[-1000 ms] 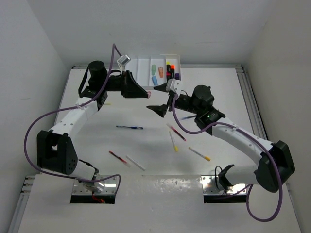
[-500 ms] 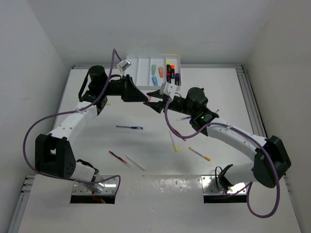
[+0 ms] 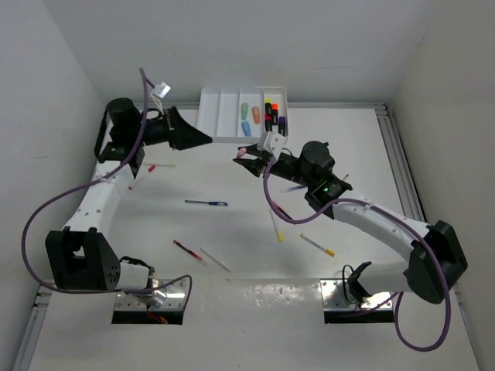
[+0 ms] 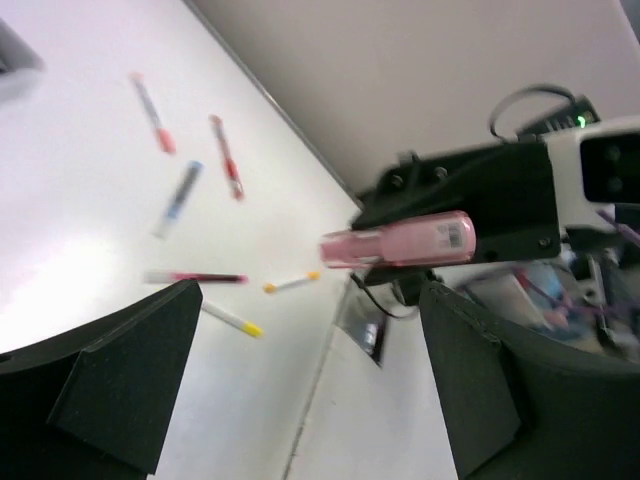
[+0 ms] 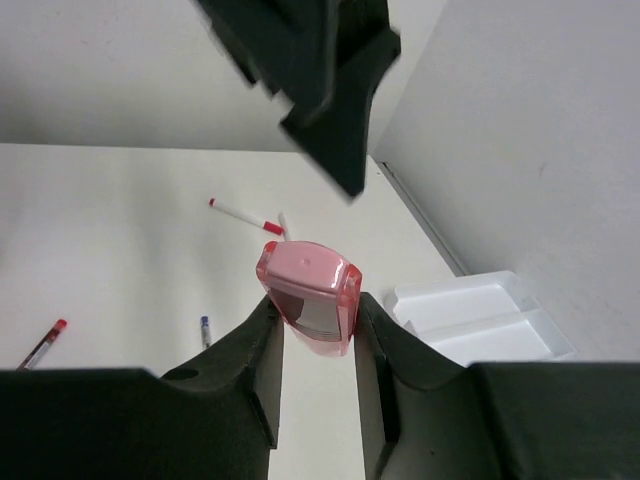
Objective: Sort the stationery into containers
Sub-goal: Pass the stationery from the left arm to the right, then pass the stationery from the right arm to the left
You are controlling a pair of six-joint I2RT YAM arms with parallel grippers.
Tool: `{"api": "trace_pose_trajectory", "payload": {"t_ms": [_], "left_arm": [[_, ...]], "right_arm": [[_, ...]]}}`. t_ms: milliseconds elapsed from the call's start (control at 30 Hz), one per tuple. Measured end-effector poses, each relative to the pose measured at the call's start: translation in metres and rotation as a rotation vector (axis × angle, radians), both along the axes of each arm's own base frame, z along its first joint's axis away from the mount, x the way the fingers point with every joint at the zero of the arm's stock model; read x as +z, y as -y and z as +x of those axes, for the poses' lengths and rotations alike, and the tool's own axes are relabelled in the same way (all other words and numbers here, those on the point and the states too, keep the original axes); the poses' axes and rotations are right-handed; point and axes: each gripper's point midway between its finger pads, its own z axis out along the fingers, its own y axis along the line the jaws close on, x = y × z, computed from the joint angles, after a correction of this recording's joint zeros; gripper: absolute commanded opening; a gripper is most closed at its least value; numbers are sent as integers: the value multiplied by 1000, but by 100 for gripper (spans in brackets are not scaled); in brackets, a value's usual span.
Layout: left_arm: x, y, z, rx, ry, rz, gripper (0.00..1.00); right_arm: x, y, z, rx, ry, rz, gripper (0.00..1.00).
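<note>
As it sits now, held item: pink highlighter [image 5: 308,292], off the surface [image 3: 240,232], just short of the tray's near edge.
Right hand [image 3: 247,155]: pinching the highlighter's barrel from both sides, with one end standing clear of the fingers.
Left hand [image 3: 203,137]: spread wide with nothing between its fingers, at about 9 to 10 o'clock from the right hand, a clear gap between them.
Long axis: the barrel shows its long side to the left wrist view, so it likely lies across the line between the two hands. Its exact tilt cannot be told.
Bearing to goal: the white tray [image 3: 224,108] lies at about 12 o'clock from the right hand and close by. The right arm carries the item and is the one placed to drop it.
Tray layout: four long compartments running 12 to 6.
Tray contents, counted from the 9 o'clock side: the first and second look bare. The third holds a green highlighter [image 3: 244,109] and a blue highlighter [image 3: 246,127]. The fourth is packed with yellow, orange, dark and purple pieces.
Next move, as a judgement: a short carry toward 12 o'clock, with the barrel turned to match a compartment's length.
Loose on the surface: a blue pen [image 3: 206,202], a red pen [image 3: 186,247] and a yellow-tipped pen [image 3: 318,246], all toward 6 o'clock.
</note>
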Motion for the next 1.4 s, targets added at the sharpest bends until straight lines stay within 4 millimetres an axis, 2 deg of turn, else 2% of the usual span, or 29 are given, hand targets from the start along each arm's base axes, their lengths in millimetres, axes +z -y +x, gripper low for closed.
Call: {"api": "trace_pose_trajectory", "payload": {"t_ms": [133, 200, 267, 367, 467, 567, 833, 1000, 1200, 1400], "left_arm": [[28, -40, 27, 155, 141, 59, 87], [46, -47, 27, 181, 242, 102, 79], [60, -41, 19, 161, 350, 162, 72], [71, -17, 3, 97, 480, 249, 61], [59, 10, -20, 18, 543, 332, 56], [40, 25, -36, -34, 541, 403, 52], [-5, 21, -39, -32, 435, 497, 55], [-5, 23, -38, -13, 397, 480, 59], [-7, 30, -36, -3, 331, 426, 60], [-9, 38, -37, -18, 302, 397, 59]], "right_arm": [[1, 7, -6, -6, -18, -8, 2], [1, 9, -10, -6, -29, -15, 1], [-3, 11, -14, 1, -49, -33, 2], [-17, 12, -18, 13, -117, -91, 1], [-26, 15, -19, 0, -199, -152, 0], [-29, 19, -17, -27, -251, -181, 0], [-43, 24, -19, -61, -360, -229, 0], [-49, 22, -18, -78, -402, -249, 0], [-57, 14, -23, -64, -431, -269, 0], [-56, 10, -19, -76, -472, -258, 0]]}}
